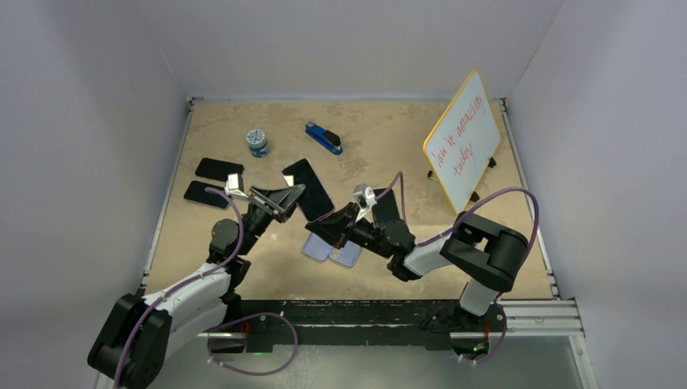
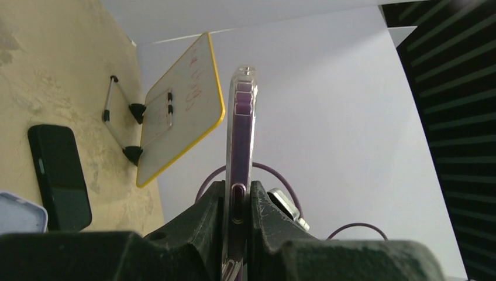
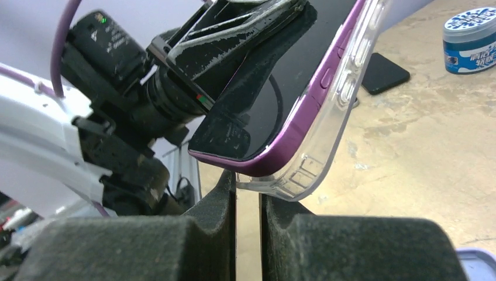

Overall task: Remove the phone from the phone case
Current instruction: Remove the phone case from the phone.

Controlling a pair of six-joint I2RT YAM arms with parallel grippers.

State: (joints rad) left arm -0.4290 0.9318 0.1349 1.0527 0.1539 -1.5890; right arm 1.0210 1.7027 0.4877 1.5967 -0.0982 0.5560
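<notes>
I had the left gripper (image 2: 237, 193) clamped on the purple phone (image 3: 295, 93), holding it up off the table (image 1: 243, 271). The phone sat inside its clear case (image 3: 345, 82). The right gripper (image 3: 248, 184) was right at the case's lower corner, jaws almost together with a thin slit between. I couldn't tell if they pinched the case. A whiteboard (image 1: 463, 142), a blue tin (image 1: 258, 143) and a stapler (image 1: 324, 138) stood on the far side.
</notes>
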